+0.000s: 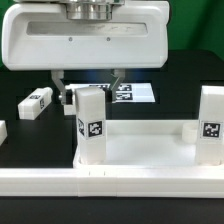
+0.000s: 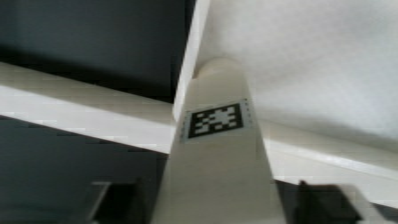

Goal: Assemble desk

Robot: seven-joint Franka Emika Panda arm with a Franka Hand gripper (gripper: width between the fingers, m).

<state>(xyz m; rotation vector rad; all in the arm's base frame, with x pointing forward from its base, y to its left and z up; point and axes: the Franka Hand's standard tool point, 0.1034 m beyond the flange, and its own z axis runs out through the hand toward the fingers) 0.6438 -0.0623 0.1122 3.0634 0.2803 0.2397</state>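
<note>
Leg (image 1: 90, 125) stands upright between the gripper's (image 1: 89, 94) parted fingers, tag outward

The Panda arm (image 1: 88, 8) hangs from above, its broad white wrist housing (image 1: 85, 38) sitting level and filling the top of the exterior view. Beneath it two slim grey fingers (image 1: 59, 86) point straight down. The jaws stand apart with a wide gap between them. In the wrist view the fingertips (image 2: 118, 203) show only as dark, blurred edges.
</note>
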